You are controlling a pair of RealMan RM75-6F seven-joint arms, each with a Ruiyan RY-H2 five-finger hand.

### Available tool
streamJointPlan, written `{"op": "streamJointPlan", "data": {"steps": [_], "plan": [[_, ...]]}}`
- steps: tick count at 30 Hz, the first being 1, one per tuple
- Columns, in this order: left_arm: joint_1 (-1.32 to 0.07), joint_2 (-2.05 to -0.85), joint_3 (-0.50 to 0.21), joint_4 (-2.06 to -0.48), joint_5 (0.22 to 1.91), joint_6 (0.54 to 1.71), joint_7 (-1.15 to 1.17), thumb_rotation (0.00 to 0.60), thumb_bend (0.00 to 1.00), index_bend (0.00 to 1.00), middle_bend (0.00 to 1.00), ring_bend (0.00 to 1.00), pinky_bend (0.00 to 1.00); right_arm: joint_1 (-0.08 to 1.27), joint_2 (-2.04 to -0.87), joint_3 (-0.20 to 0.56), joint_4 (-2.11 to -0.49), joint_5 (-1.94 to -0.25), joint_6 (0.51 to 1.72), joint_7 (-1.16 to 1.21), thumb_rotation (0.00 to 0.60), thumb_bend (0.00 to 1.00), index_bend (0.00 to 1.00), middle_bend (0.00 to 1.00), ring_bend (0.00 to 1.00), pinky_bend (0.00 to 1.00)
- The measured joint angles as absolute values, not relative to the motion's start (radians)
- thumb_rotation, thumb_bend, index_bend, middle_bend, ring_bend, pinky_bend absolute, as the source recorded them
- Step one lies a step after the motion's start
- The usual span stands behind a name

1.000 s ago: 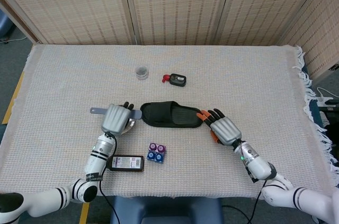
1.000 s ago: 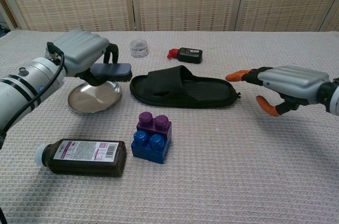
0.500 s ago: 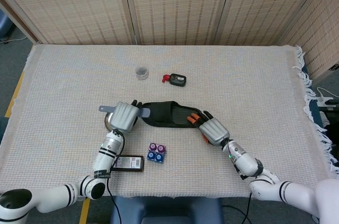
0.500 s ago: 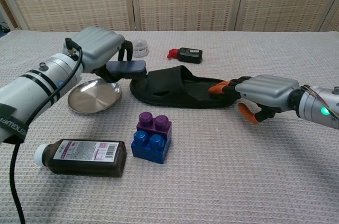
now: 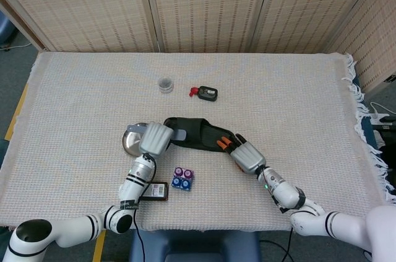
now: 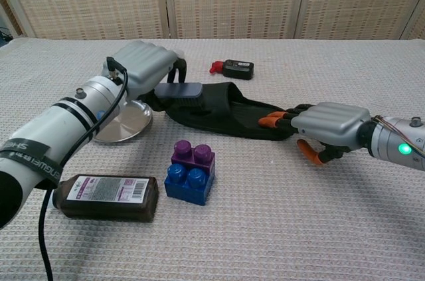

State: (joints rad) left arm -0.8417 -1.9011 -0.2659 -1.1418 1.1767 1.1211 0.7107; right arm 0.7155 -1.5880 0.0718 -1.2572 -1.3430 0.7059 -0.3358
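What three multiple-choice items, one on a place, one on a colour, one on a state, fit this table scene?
1. Where does the brown bottle lie?
A. left of the toy blocks
B. inside the slipper
C. on the metal dish

2. What colour is the slipper?
A. white
B. black
C. red

3. What does the left hand do?
A. lies flat and bare
B. holds a brush
C. holds the bottle

Answers: 1 A, the chest view shows it beside the blocks; 2 B, it is plainly black; 3 B, the fingers close over the brush.

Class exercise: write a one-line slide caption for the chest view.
Left hand holds a brush over the black slipper while the right hand presses on its heel end.
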Motion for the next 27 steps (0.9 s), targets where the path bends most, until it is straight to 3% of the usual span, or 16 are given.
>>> {"op": "streamJointPlan", "data": {"steps": [14, 27], "plan": [[-0.879, -2.017, -0.266, -0.984, 1.234, 1.157, 0.632, 0.6, 0.38, 0.53, 0.53, 0.91, 1.0, 0.727, -1.577, 0.048, -1.263, -1.323, 0.712, -0.342, 0.6, 0.8, 0.0, 0.0, 0.0, 0.0], [-0.878, -2.029, -0.271, -0.885, 1.217, 1.126, 0.638, 0.6, 0.38, 0.53, 0.53, 0.91, 1.0, 0.729, -1.56, 0.035, -1.274, -1.313, 0.724, -0.342, 0.6, 0.8, 0.0, 0.0, 0.0, 0.0]]}}
